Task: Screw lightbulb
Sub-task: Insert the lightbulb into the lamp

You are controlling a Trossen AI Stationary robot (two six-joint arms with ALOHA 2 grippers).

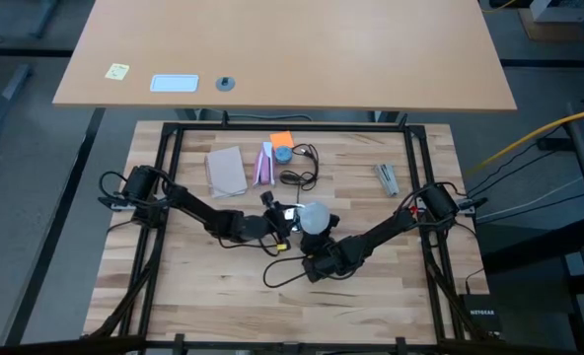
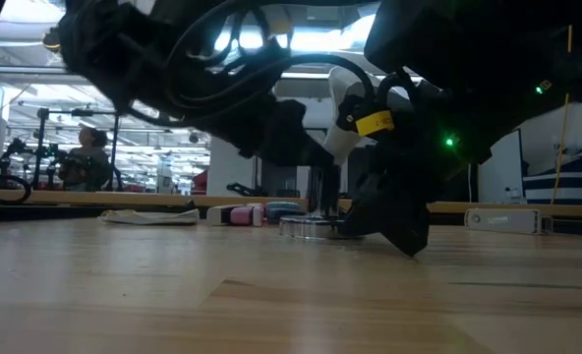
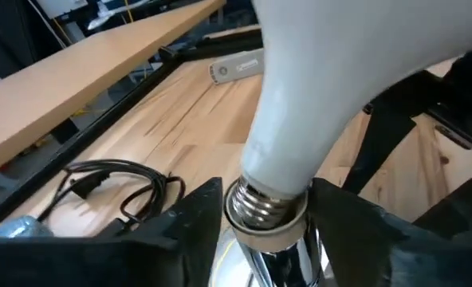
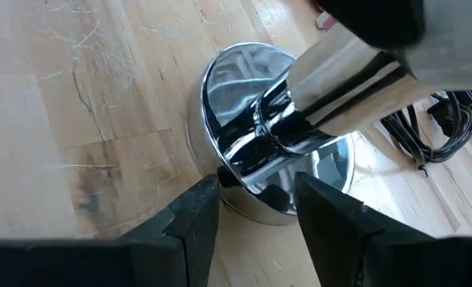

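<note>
Desk [image 1: 174, 286] | left end effector [image 3: 256, 211] loosely straddling bulb [image 3: 316, 104] neck | right end effector [image 4: 256, 203] at socket [image 4: 244, 80] base rim | regrip squarely, twisting gently, avoiding cross-threading.

White letters stand on a small black box [image 1: 479, 314] beside the table's front right corner. They look like NETGEAR, but they are tiny and hard to read. A yellow tag [image 2: 371, 122] on one arm has no words that can be read.
</note>
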